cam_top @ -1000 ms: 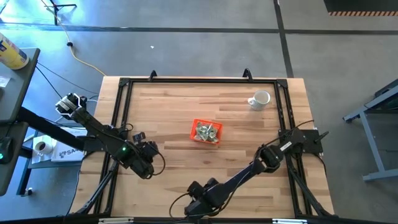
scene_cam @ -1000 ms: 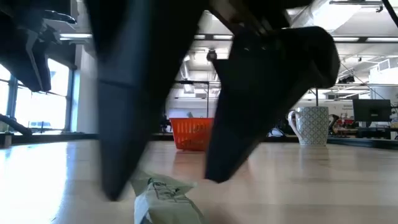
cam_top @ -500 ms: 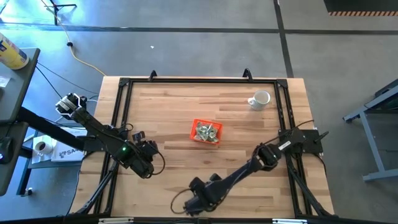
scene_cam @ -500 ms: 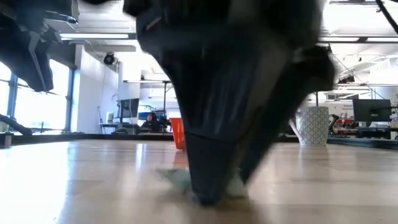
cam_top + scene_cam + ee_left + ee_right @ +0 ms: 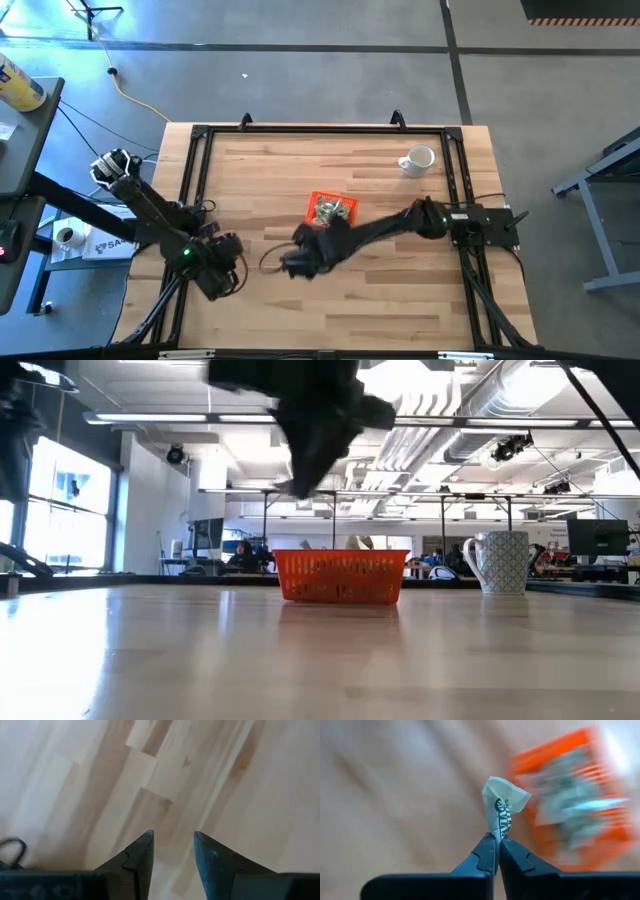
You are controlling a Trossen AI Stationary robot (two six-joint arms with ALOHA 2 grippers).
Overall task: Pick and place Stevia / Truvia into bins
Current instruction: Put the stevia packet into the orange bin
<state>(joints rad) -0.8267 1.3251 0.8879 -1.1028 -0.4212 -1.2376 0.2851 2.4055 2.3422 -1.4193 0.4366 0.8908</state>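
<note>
Since a second ago my right arm swung up from the near edge of the bench and now sits mid-bench, just beside the orange tray [image 5: 331, 211] — my left arm pulled back a bit toward its corner.

High view: right jaws [image 5: 296, 264] hang near the tray, on its near-left side. The tray holds a pile of sachets [image 5: 333, 209]. White mug [image 5: 417, 160] is well apart, toward the far right corner. Left jaws [image 5: 222, 278] are by the bench's left edge.

Low view: the tray [image 5: 343, 576] and mug [image 5: 501, 562] stand on the bench [image 5: 320, 660], with my right arm dark and lifted above.

Left wrist view: left jaws [image 5: 172, 851] are parted over bare wood, nothing between them.

Right wrist view: right jaws [image 5: 498, 851] are clenched on one crumpled sachet [image 5: 503, 808], the tray [image 5: 576, 800] blurred beyond it.
</note>
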